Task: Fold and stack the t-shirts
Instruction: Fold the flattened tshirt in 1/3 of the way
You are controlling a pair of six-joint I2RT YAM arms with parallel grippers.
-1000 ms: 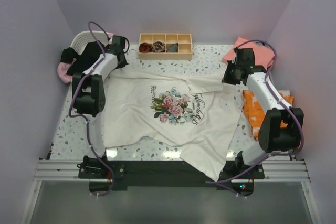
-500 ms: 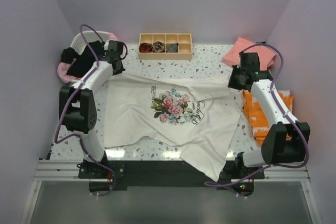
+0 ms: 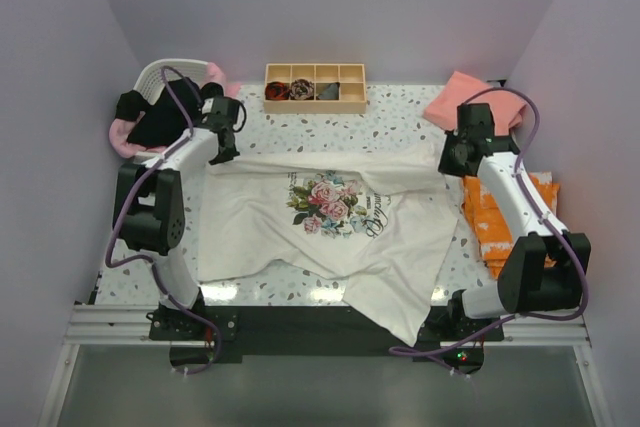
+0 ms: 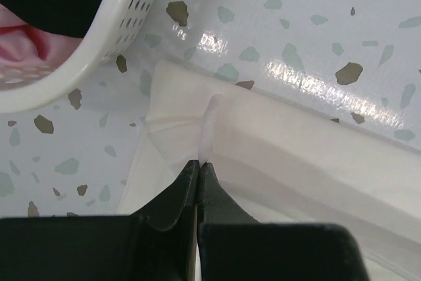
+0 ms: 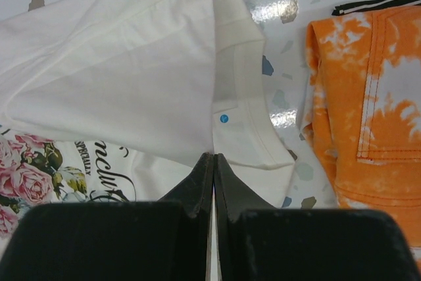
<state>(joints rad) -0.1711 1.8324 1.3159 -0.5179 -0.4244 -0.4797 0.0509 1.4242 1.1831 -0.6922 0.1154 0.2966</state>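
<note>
Pinches come first: the left end effector [image 4: 198, 162] and right end effector [image 5: 214, 157] are each clamped on the far edge of the cream t-shirt [image 3: 330, 242]. They have drawn that edge nearward toward the rose print [image 3: 335, 202], likely starting the first fold on the table [image 3: 400, 117].

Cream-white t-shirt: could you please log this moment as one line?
cream-white t-shirt: spread on table, far edge folded over | left pincer: shut on far-left edge | right pincer: shut on far-right edge
</note>
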